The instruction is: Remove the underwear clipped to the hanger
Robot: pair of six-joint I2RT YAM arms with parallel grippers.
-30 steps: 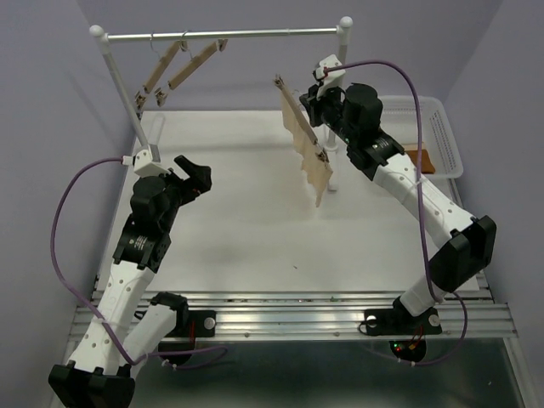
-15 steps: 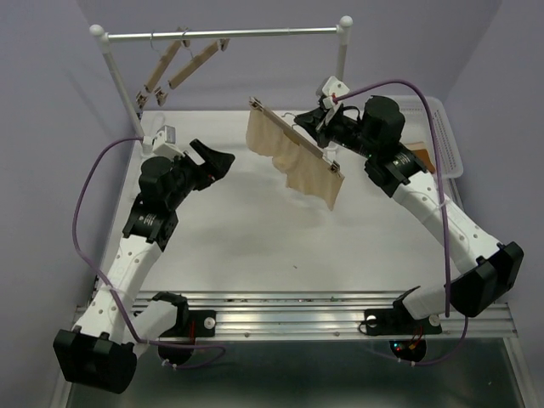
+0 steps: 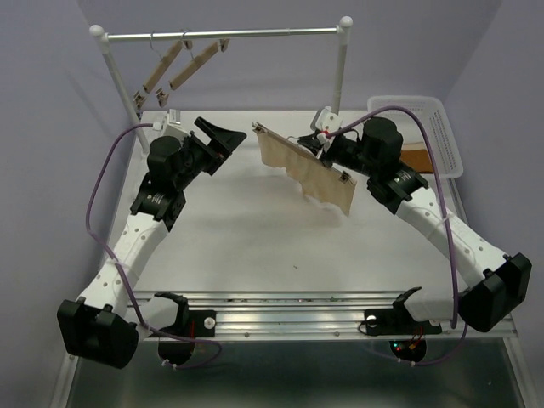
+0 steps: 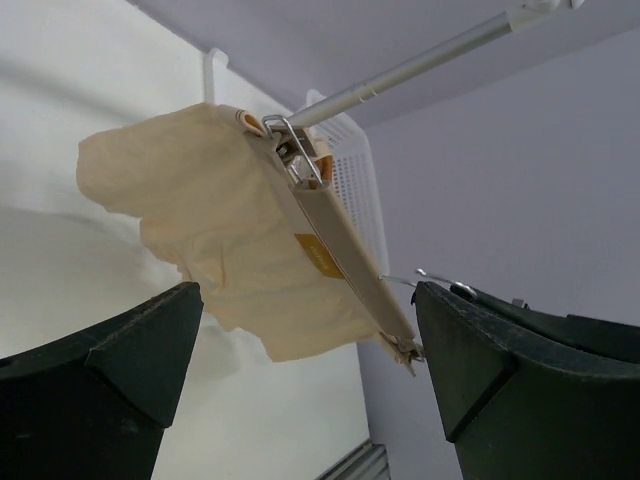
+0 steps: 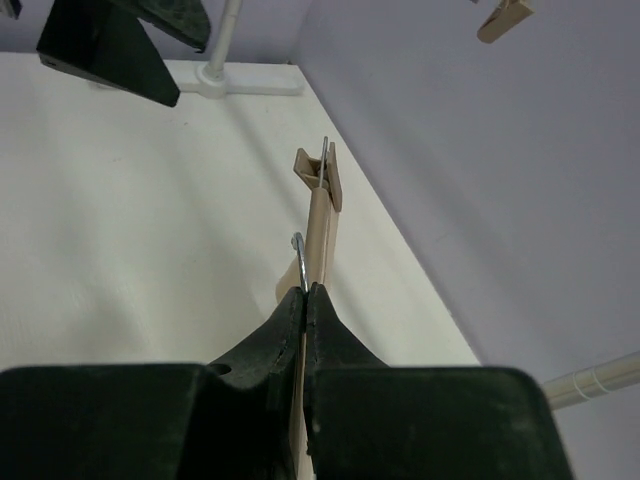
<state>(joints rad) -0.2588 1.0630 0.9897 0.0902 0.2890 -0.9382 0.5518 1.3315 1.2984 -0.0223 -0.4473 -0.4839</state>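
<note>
The hanger (image 3: 299, 150) is held in the air over the middle of the table, with the pale beige underwear (image 3: 310, 178) hanging from its two end clips. My right gripper (image 3: 321, 146) is shut on the hanger's thin metal hook; in the right wrist view the gripper (image 5: 305, 290) pinches the hook, and the wooden bar (image 5: 322, 215) runs away from it. My left gripper (image 3: 223, 140) is open and empty, just left of the hanger's left end. In the left wrist view the underwear (image 4: 220, 230) and the hanger (image 4: 340, 250) hang between and beyond the left gripper's (image 4: 310, 370) spread fingers (image 4: 110, 370).
A white rack (image 3: 221, 35) stands at the back with two more wooden hangers (image 3: 183, 64) on its left part. A white basket (image 3: 440, 127) at the right rear holds an orange-brown cloth (image 3: 422, 159). The rack's right post (image 3: 341, 68) stands behind my right gripper.
My right arm has swung the hanger and underwear toward the front, turning it broadside to the camera. My left arm has risen and reached toward the hanger's left end, its gripper open throughout.
</note>
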